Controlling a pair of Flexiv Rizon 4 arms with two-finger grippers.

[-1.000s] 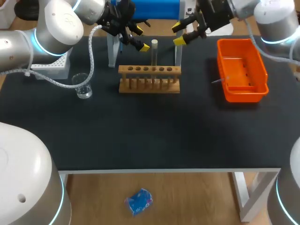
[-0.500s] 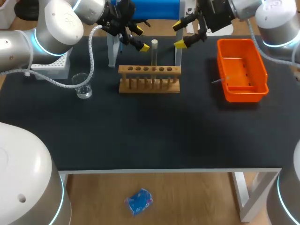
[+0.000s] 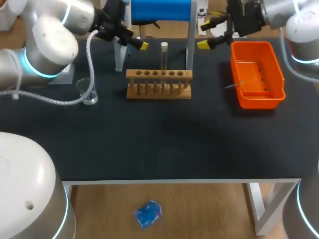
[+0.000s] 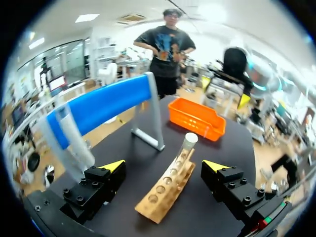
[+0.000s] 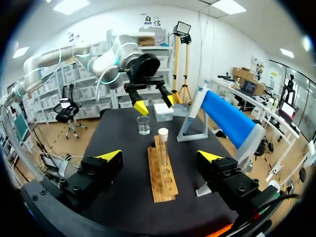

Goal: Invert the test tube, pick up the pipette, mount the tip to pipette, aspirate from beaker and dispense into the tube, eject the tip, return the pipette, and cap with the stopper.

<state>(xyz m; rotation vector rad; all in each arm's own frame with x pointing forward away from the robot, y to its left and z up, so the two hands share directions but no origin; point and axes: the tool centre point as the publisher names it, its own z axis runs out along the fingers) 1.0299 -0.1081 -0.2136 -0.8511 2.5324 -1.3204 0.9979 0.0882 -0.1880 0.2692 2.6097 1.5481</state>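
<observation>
A clear test tube (image 3: 164,57) stands upright in the wooden rack (image 3: 158,83), and its top end looks pale and capped. My left gripper (image 3: 135,40) hangs open to the tube's left, near the blue-topped stand (image 3: 160,9). My right gripper (image 3: 207,33) hangs open to the tube's right, beside the orange bin (image 3: 256,74). In the left wrist view the tube (image 4: 186,144) and rack (image 4: 165,190) lie ahead of the open left gripper (image 4: 164,168). In the right wrist view the tube (image 5: 162,143) stands ahead of the open right gripper (image 5: 159,157). Neither gripper holds anything.
A glass beaker (image 3: 88,92) sits left of the rack, seen past the tube as beaker (image 5: 143,126) with a white box (image 5: 163,112) behind it. The stand's two legs rise just behind the rack. The table's front half holds nothing.
Both grippers have drawn back from the tube, the left one to the left and the right one to the right and back. The tube stays upright in the rack.
</observation>
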